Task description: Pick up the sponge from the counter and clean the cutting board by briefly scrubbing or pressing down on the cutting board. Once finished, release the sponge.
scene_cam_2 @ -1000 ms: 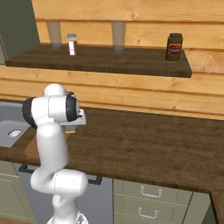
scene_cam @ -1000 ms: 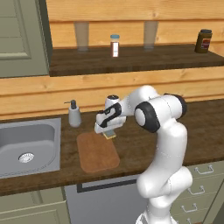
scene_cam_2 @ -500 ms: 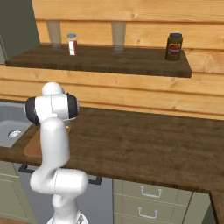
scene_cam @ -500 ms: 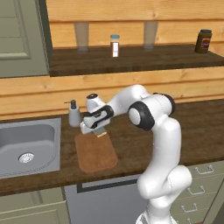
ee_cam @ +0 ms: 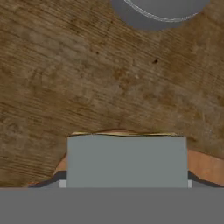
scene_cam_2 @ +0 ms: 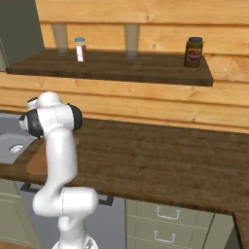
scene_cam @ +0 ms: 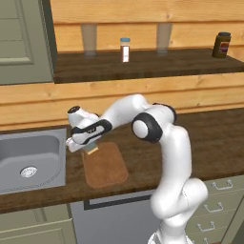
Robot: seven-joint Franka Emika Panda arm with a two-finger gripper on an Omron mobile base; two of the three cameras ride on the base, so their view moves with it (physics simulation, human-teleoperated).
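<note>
Hand view: pincer [scene_cam: 88,148] clamped on small grey-blue-over-yellow sponge [ee_cam: 127,159], hanging over far end of reddish-brown wooden cutting board [scene_cam: 105,164] (dark wood-grain counter [ee_cam: 87,74] beyond). Scrub step; next, press down.

Cutting board [scene_cam: 106,166] bare; sink [scene_cam: 28,157] close left.

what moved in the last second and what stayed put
The gripper, shut on the sponge, swung left along the counter, from the cutting board's far right corner to its far left corner. Board, sink and shelf jars stayed put.
</note>
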